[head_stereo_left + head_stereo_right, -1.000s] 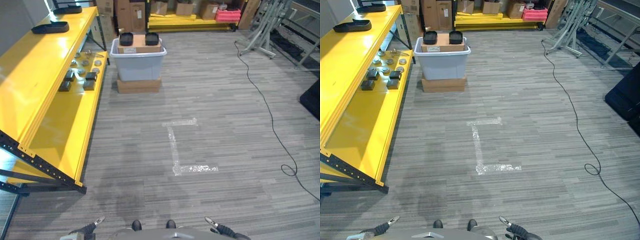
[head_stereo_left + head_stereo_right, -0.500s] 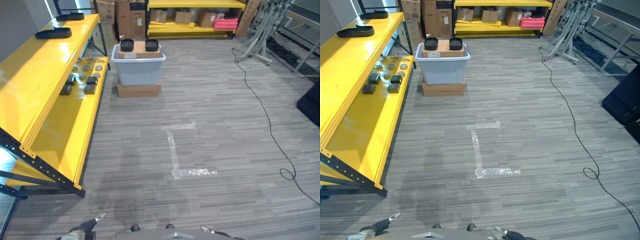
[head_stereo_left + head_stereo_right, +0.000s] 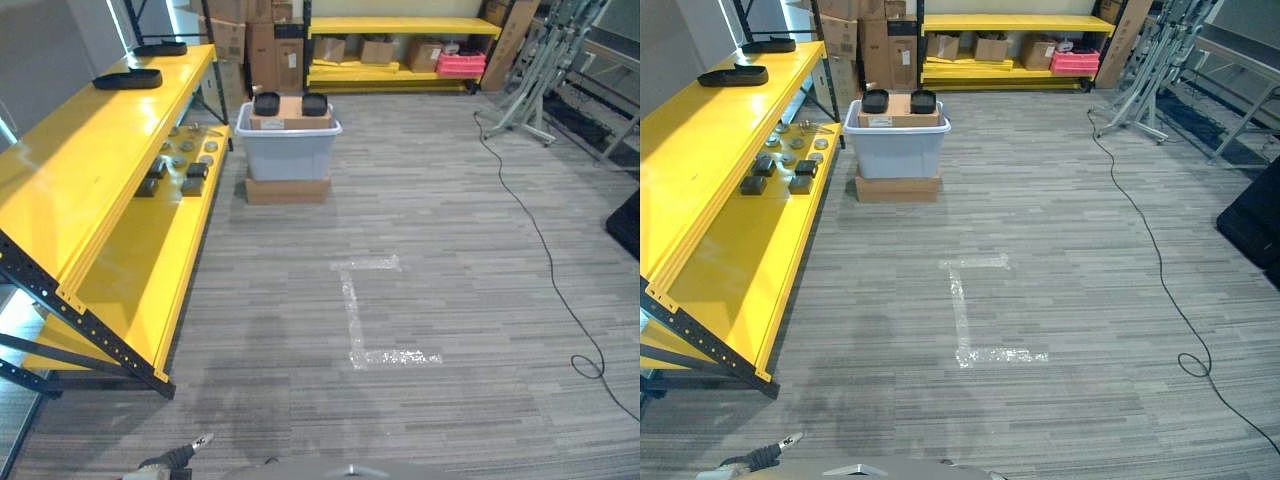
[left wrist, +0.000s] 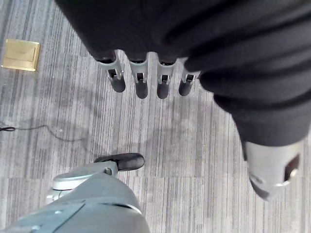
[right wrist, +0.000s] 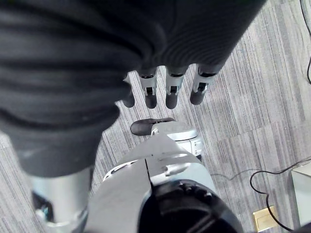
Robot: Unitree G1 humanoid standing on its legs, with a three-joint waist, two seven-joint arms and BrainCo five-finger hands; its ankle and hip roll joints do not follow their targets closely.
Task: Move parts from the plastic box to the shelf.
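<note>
A grey plastic box (image 3: 288,150) stands on a flat cardboard box (image 3: 288,190) far ahead on the floor. Inside it is a brown carton with two black parts (image 3: 266,102) on top. The yellow shelf (image 3: 110,190) runs along the left, and several dark and round parts (image 3: 175,172) lie on its lower level. My left hand (image 3: 172,459) hangs at the bottom edge, far from the box. In the left wrist view its fingers (image 4: 141,87) are straight over the carpet and hold nothing. My right hand (image 5: 172,94) also hangs open and holds nothing.
Two black trays (image 3: 127,78) sit on the shelf's top level. White tape marks (image 3: 355,310) lie on the carpet ahead. A metal stand (image 3: 530,90) is at the back right, a far yellow rack (image 3: 400,30) holds cartons, and a dark object (image 3: 628,220) is at the right edge.
The whole picture has shifted as the camera moved: box and shelf sit lower in view. The right hand has left the eye views at the bottom edge. Nothing on the floor has moved.
</note>
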